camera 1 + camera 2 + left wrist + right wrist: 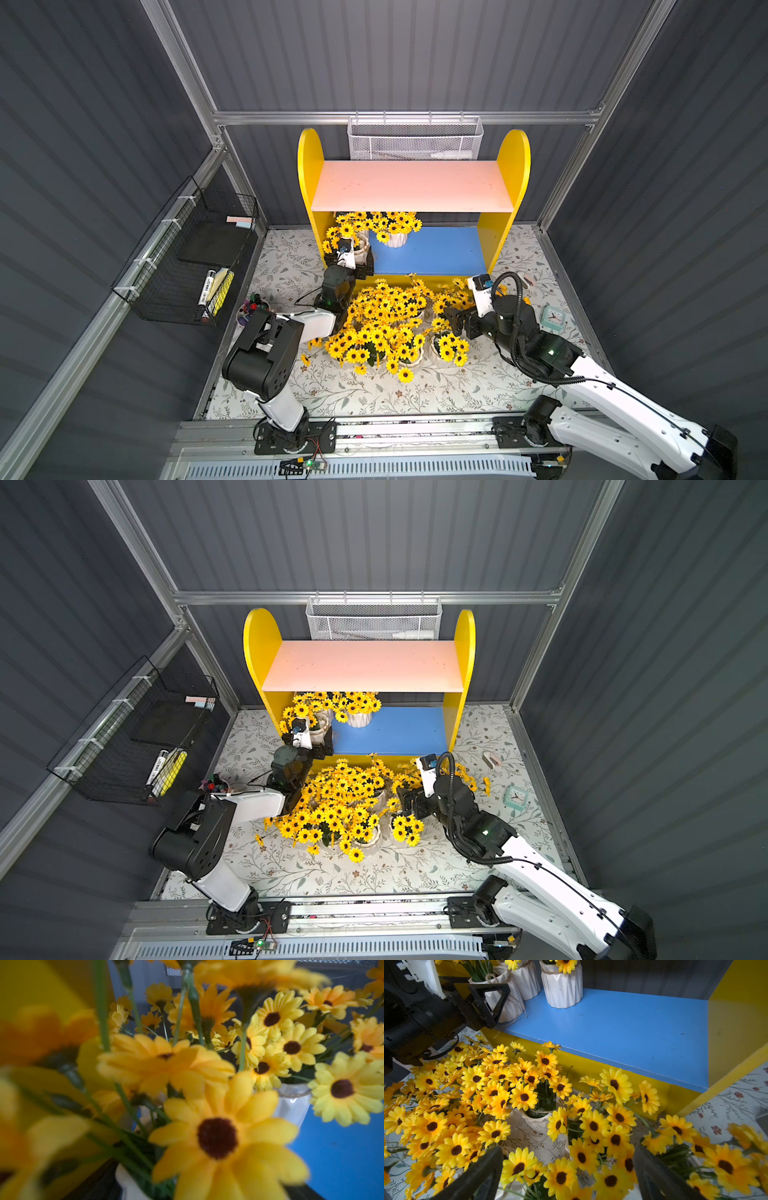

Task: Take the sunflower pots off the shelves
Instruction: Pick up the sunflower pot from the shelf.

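The yellow shelves (pixel 309 183) have a bare pink upper board (pixel 411 185). Three sunflower pots (pixel 562 989) stand at the left end of the blue lower board (pixel 612 1022). My left gripper (pixel 351 253) reaches in around the front pot (pixel 506 1001). One of its fingers (pixel 488 1001) lies along that pot's side, and flowers hide the jaws in the left wrist view. Several more sunflower pots (pixel 386 328) crowd the mat in front of the shelves. My right gripper (pixel 566 1149) hangs open over their blooms, holding nothing.
A white mesh basket (pixel 413 139) hangs behind the shelves. A black wire basket (pixel 195 257) is fixed to the left wall. A pink cup of markers (pixel 251 309) stands by the left arm. A teal clock (pixel 552 318) and a small pale item (pixel 528 280) lie at the right.
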Robot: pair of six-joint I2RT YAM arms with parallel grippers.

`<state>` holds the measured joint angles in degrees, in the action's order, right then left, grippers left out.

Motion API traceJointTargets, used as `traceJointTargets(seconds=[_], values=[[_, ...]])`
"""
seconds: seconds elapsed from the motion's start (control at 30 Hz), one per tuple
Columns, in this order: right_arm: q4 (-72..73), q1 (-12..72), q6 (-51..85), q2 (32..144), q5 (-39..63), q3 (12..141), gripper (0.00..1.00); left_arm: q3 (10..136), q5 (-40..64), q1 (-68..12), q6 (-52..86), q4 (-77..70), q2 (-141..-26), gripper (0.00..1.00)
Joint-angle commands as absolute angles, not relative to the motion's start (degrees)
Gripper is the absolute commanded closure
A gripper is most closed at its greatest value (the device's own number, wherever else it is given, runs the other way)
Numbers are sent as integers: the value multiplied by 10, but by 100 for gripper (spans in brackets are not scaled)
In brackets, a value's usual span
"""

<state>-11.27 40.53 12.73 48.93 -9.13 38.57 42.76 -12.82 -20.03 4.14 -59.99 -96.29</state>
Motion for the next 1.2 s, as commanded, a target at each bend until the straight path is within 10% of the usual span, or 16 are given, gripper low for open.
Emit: traceJointTargets(seconds=[0.0, 0.63, 1.17], values=[[-102, 402, 117, 491, -84, 378, 1, 448, -137, -193, 31, -620, -978, 1], [-95, 400, 114, 494, -70, 376, 1, 444, -179, -188, 32, -673, -1009, 2], [-84, 400, 109, 505, -68, 378, 1, 390, -182, -188, 21, -675, -952, 37]])
